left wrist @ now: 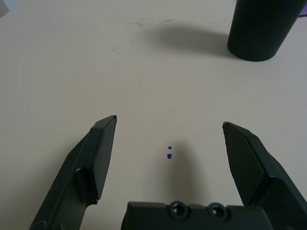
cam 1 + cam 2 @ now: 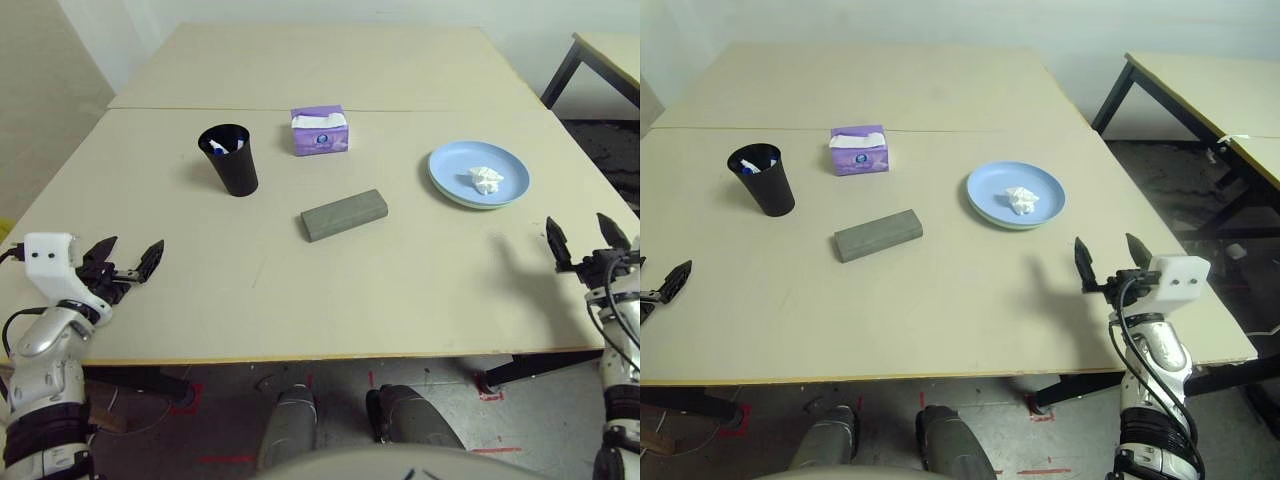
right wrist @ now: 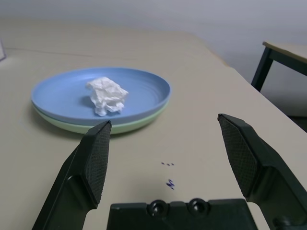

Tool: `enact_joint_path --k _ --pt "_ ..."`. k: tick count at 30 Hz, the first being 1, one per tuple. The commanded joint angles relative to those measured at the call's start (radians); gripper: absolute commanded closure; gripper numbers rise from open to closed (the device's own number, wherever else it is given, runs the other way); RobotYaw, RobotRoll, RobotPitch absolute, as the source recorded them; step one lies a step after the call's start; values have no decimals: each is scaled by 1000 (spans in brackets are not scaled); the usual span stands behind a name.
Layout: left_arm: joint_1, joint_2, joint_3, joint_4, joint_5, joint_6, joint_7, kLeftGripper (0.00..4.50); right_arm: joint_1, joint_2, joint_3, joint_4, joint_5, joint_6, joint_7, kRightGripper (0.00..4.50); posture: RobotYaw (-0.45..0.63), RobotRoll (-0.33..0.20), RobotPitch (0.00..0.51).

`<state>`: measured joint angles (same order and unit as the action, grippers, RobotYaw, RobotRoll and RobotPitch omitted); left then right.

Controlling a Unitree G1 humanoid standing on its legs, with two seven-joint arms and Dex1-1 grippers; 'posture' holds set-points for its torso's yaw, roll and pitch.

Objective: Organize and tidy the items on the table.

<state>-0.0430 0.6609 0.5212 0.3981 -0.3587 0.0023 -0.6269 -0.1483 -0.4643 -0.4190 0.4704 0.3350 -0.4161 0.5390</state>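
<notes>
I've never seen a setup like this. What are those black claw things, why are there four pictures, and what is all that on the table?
It is a humanoid robot at a table. Two pictures come from cameras in its head, looking down past its silver arms. The other two come from cameras on each wrist, looking out between that hand's two black fingers.

The claws are its hands: the left gripper and the right gripper. Both are open and hold nothing.

On the table stand a black cup with marker pens in it and a purple tissue box. In the middle lies a grey rectangular block. To the right sits a blue plate stacked on a green plate, with a crumpled tissue on top.
</notes>
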Motion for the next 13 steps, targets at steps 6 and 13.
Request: enact_joint_path --k 6,13 --pt "-10 41 6 27 -2 -15 -20 21 45 39 25 -153 3 59 -46 0 -8 0 148" --pt "-41 29 -10 15 1 -14 -8 21 100 52 15 -196 6 62 -75 0 -17 0 128"
